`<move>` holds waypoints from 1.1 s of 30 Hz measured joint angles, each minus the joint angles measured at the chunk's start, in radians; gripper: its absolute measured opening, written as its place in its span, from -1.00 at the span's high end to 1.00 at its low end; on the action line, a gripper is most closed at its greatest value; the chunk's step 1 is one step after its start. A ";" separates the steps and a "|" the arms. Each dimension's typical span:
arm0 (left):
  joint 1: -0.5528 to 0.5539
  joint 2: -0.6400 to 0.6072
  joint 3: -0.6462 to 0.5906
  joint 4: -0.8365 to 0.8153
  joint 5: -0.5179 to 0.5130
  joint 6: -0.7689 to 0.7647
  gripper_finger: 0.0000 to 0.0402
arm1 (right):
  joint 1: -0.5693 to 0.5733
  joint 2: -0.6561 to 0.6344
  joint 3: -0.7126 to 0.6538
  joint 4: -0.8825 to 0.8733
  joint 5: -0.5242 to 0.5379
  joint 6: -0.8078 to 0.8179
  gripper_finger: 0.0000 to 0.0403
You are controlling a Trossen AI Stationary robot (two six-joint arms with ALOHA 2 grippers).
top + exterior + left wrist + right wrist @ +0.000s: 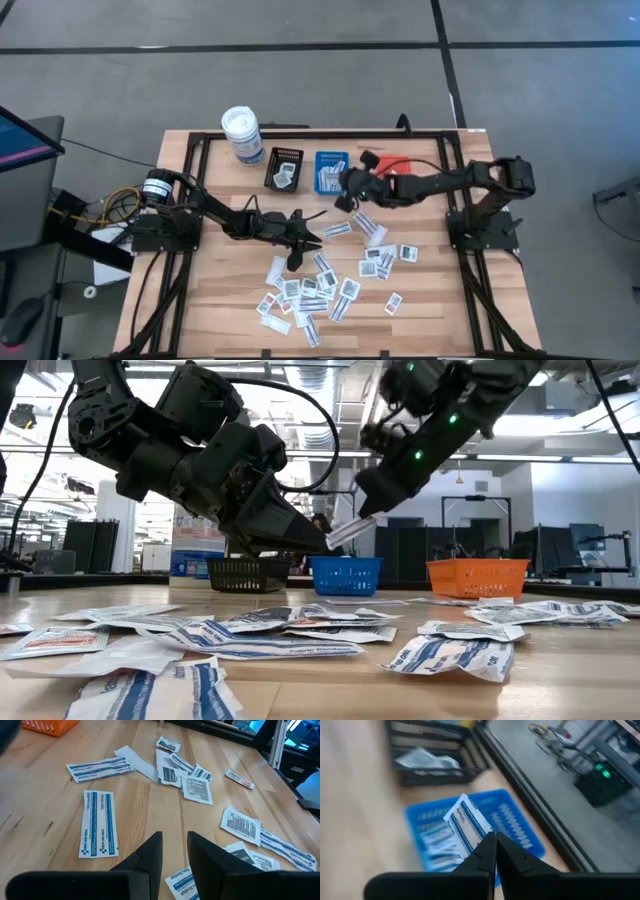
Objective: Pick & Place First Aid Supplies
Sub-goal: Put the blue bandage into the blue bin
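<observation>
The first aid supplies, several small white packets (pixel 322 283) with blue or dark print, lie flat and scattered on the wooden table's near half. My left gripper (pixel 174 845) hovers open just above the heap's left part (pixel 303 242), with nothing between its fingers. My right gripper (pixel 495 851) is shut on one blue-striped white packet (pixel 466 826). It hangs over the blue tray (pixel 331 170), which holds more packets. The black tray (pixel 285 171) beside it holds more than one packet. My right gripper pinches the blue-striped packet by its near end (pixel 481 841) between the two fingertips. The fingers slant down from the table's right side. The packet sticks out past the fingertips (pixel 345 532), tilted, and hangs clear above the blue tray.
A white round canister (pixel 242 135) stands at the back left, left of the black tray. An orange tray (pixel 477 577) sits right of the blue one, under my right arm. A dark frame rail (pixel 300 133) runs along the table's far edge.
</observation>
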 joint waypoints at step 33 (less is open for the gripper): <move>0.000 0.000 0.001 0.000 0.000 0.000 0.55 | 0.188 -0.002 0.000 -0.147 -0.263 0.097 0.57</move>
